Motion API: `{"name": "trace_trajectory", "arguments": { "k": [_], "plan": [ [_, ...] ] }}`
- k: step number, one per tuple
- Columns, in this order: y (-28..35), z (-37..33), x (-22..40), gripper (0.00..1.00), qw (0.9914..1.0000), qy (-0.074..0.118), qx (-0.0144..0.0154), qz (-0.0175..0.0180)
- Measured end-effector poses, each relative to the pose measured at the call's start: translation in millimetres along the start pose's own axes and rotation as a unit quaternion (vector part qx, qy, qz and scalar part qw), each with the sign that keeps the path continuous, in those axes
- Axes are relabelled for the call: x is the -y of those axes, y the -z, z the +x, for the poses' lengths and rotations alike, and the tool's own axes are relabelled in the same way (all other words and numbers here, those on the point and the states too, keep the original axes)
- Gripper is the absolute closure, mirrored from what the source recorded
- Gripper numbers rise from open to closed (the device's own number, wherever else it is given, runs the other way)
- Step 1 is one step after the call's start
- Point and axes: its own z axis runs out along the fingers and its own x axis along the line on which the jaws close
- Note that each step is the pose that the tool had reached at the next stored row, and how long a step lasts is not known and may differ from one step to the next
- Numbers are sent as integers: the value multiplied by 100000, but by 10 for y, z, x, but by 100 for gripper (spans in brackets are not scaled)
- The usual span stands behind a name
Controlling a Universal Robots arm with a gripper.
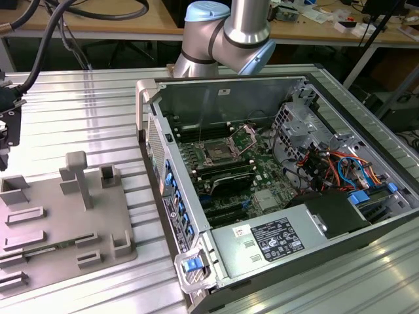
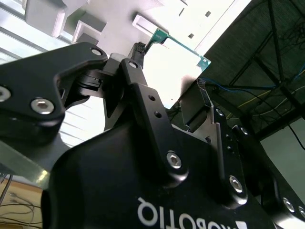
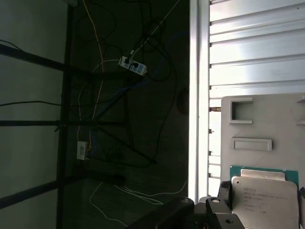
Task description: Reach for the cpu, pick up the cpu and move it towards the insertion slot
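- So, has the gripper (image 2: 172, 83) actually got the cpu (image 3: 265, 198)?
- Looks like it: fingers pinching its opposite edges, chip held over the grey tray (image 1: 65, 229) at the exterior view's left. I'd guess it's light, stiff, slick on the metal lid and fragile underneath, so edges only.
- And the surface?
- Ribbed aluminium table (image 1: 85, 111), hard if it slips. Further right, well apart, the insertion slot (image 1: 216, 154) sits inside the open PC case (image 1: 222, 98). Cluttered benches (image 1: 131, 19) far behind.

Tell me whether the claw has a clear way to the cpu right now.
Likely yes: in both wrist views the claw sits right at the cpu, nothing between them.
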Motion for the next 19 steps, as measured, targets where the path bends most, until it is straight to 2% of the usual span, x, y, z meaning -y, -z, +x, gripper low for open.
{"name": "trace_trajectory", "arguments": {
  "k": [6, 14, 19],
  "plan": [
    [20, -20, -1, 45, 100000, -11, -20, -2],
    [139, -17, -5, 45, 100000, -9, -14, -3],
    [146, -31, -4, 45, 100000, 0, -41, 0]
  ]
}}
